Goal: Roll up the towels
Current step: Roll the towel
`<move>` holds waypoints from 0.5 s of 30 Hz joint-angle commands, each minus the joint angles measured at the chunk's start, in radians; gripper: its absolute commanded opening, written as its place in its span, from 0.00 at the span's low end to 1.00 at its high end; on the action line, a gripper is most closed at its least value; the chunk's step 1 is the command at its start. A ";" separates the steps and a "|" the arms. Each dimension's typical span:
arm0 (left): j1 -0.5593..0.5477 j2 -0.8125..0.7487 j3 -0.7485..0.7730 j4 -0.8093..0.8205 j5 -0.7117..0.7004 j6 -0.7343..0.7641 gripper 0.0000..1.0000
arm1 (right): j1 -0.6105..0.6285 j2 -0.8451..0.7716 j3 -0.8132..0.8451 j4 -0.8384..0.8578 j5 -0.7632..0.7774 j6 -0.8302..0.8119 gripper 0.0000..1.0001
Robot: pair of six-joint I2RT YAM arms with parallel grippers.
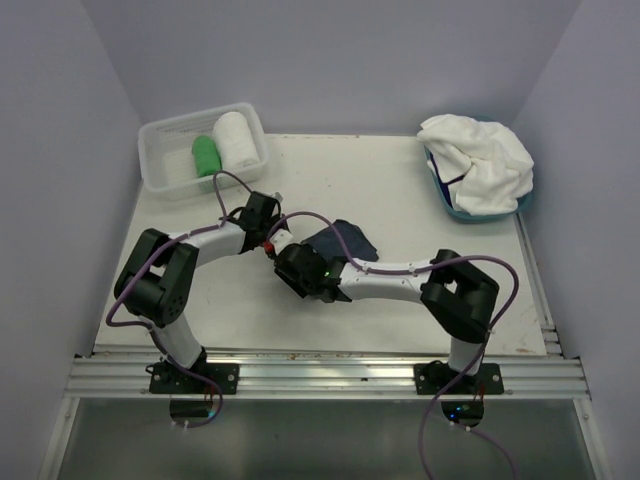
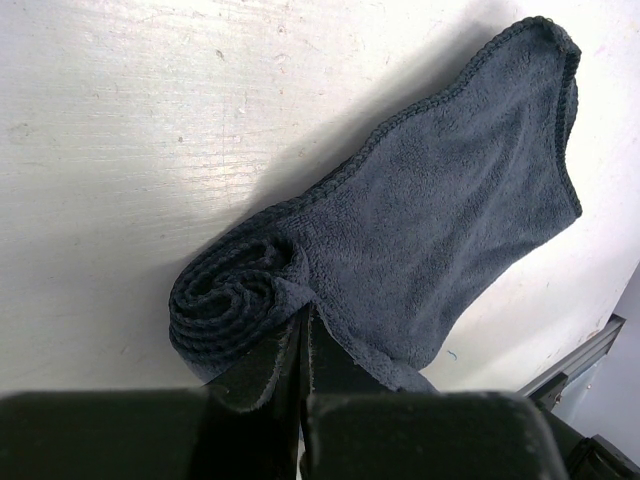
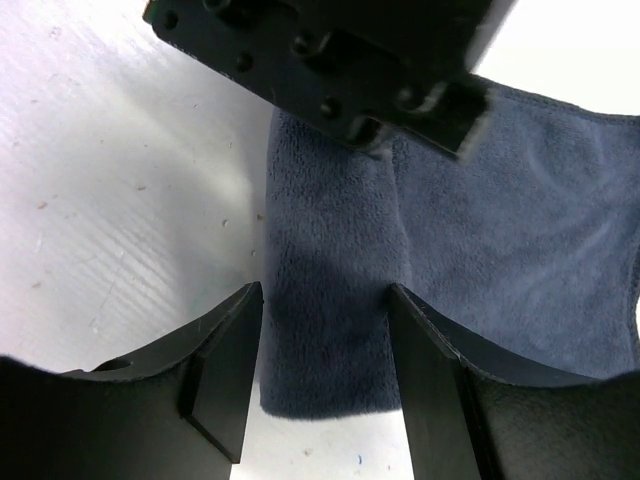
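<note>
A dark navy towel lies mid-table, one end wound into a tight roll and the rest flat. My left gripper is shut, its tips pinching the fabric where the roll meets the flat part. My right gripper stands open astride the other end of the roll, a finger close on each side. In the top view both grippers meet over the navy towel: left gripper, right gripper. A heap of white towels fills the light blue tub at the back right.
A clear plastic basket at the back left holds a rolled green towel and a rolled white towel. Walls close in the table on the left, right and back. A metal rail runs along the near edge.
</note>
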 commanded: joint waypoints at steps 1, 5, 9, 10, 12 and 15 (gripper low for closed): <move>0.003 -0.017 -0.016 -0.050 -0.002 0.029 0.03 | 0.001 0.039 0.033 0.034 0.031 -0.020 0.57; 0.003 -0.017 -0.017 -0.053 -0.004 0.027 0.03 | 0.001 0.068 0.032 0.043 0.002 0.002 0.57; 0.004 -0.022 -0.016 -0.057 -0.008 0.027 0.04 | 0.001 0.105 0.016 0.055 0.016 0.017 0.57; 0.004 -0.025 -0.016 -0.059 -0.008 0.029 0.04 | 0.001 0.112 0.006 0.058 0.024 0.028 0.56; 0.006 -0.026 -0.014 -0.064 -0.008 0.029 0.04 | 0.001 0.112 -0.007 0.065 0.025 0.049 0.45; 0.009 -0.034 -0.012 -0.064 -0.002 0.026 0.04 | 0.000 0.085 -0.028 0.066 -0.005 0.095 0.15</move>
